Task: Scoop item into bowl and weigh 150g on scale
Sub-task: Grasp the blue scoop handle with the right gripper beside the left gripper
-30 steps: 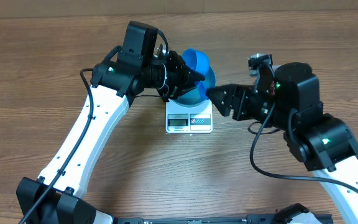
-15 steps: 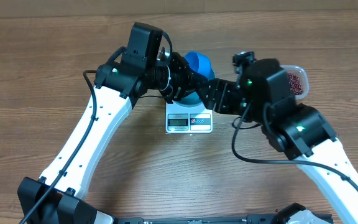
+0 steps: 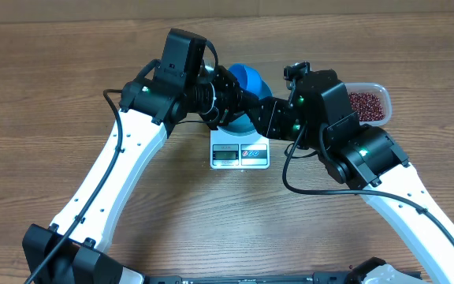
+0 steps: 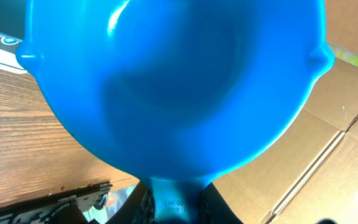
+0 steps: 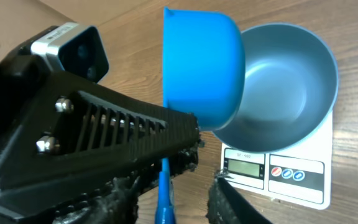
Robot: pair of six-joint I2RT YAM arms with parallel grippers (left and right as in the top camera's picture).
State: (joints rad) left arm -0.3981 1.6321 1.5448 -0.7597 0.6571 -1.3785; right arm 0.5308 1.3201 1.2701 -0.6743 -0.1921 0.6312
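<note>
Right end effector [image 5: 174, 199] has swung in leftward, baring the tub [image 3: 381, 93] of beans [image 3: 365, 105]. Its jaws stand half-open astride the handle of the scoop [image 5: 201, 68]. Left end effector [image 4: 174, 205] grips that scoop, well above the bowl [image 5: 291, 93] on the scale [image 5: 306, 183].

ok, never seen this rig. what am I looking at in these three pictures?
Two robot arms at a table, each ending in a two-finger gripper. One picture looks down from above, the other two come from cameras on the wrists. On the table: a white scale with an empty-looking blue bowl on it, and a clear tub of red-brown beans. The left gripper is shut on the handle of a blue scoop. The right gripper is open, fingers either side of that handle, not touching.
</note>
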